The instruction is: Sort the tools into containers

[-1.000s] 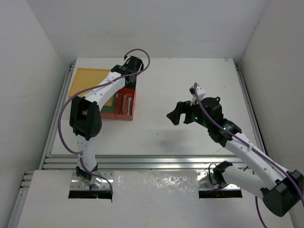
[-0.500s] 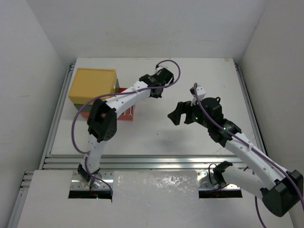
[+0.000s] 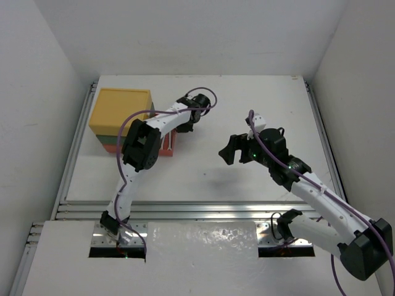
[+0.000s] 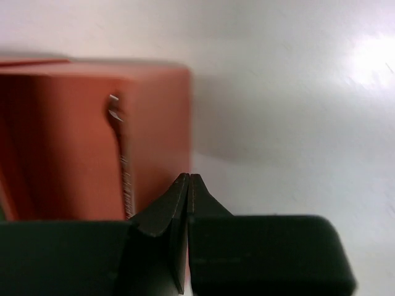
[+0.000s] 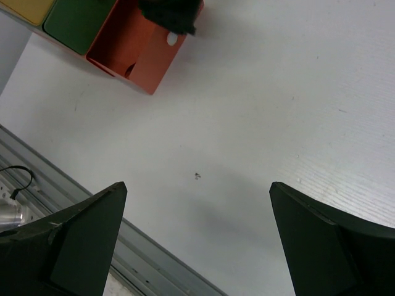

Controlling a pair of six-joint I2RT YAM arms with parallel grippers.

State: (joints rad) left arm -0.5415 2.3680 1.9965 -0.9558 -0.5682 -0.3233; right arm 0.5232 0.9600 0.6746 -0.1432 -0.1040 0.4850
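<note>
Now the left claw (image 4: 188, 180) is pinched fully shut with nothing between its tips, and it sits just at the outer front corner of the red-orange drawer (image 4: 154, 142). From this claw the open drawer lies ahead and to its left. Bare white surface (image 4: 296, 123) spreads ahead and to its right. One silver wrench (image 4: 123, 166) lies inside the drawer, close to the wall nearest the claw. Its long axis runs straight away from the tips, in line with the drawer's own length. Whether the tips touch the wall cannot be told, because the picture is blurred there.

The right claw (image 5: 197, 188) hangs over the surface with its fingers spread wide and holding nothing. The drawer stack is well apart from it, far ahead and to its left: the yellow box (image 3: 120, 108) on top, the green box (image 5: 74, 21) under it, and the red-orange drawer sticking out at the bottom.

No loose tool shows on the surface, so the sorting looks nearly done, with the bottom drawer yet to be slid in. The left arm is much the nearer one for that. The push would need to run across the wrench's axis, square against the front wall, because a nudge from this corner could swing the whole stack.
</note>
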